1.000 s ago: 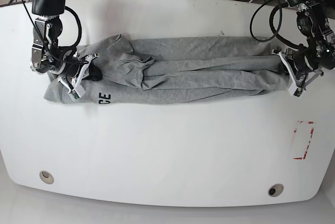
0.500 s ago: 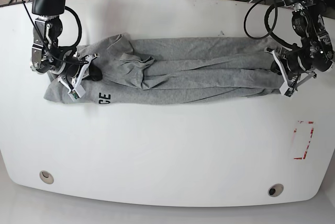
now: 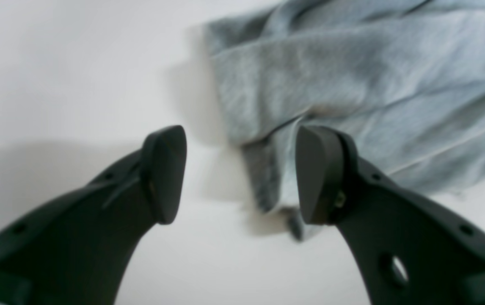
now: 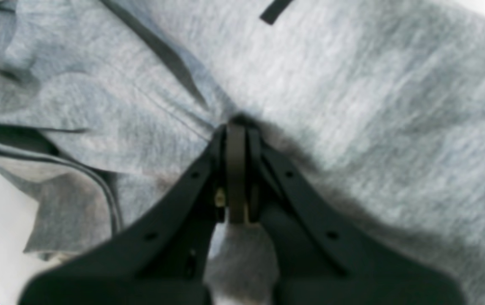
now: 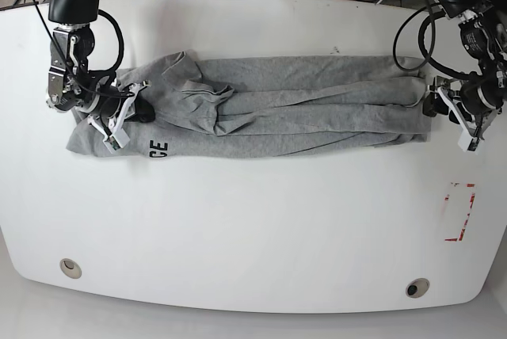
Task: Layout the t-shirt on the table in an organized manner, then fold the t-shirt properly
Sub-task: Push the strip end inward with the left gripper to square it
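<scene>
We judged the t-shirt (image 5: 277, 105), bunched lengthwise across the far table (image 5: 253, 228), soft and light: our right hand (image 4: 236, 140) pinched its fabric, our left hand (image 3: 240, 173) gaped empty beside its edge.

Bright, even light; blurry wrist views
</scene>
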`<state>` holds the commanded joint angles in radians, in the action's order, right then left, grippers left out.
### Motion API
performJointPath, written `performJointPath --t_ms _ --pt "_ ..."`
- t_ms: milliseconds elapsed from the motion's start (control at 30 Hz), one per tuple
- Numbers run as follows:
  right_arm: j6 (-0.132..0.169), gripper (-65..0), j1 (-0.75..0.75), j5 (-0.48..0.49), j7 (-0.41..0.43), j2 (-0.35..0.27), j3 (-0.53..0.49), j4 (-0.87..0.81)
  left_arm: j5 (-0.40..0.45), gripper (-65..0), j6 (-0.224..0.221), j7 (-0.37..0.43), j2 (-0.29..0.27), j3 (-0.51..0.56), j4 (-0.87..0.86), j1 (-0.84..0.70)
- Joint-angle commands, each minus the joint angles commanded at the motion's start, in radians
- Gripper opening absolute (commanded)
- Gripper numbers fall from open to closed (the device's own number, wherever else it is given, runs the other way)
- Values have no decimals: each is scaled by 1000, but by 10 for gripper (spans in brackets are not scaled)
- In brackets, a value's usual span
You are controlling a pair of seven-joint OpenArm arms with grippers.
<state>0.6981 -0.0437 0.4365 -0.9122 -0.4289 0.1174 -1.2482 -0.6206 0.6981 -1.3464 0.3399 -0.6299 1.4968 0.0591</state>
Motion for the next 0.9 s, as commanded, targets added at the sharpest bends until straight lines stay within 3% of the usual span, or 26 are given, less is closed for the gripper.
performJointPath --t_ms 267,600,900 --pt "0 -644 -2 0 0 0 0 0 -20 -260 0 92 32 -11 -213 55" --pt "0 -644 -2 0 0 0 0 0 -18 -260 0 112 25 77 -282 97" --pt "0 -644 -2 0 0 0 0 0 -20 -260 0 109 -49 153 -284 92"
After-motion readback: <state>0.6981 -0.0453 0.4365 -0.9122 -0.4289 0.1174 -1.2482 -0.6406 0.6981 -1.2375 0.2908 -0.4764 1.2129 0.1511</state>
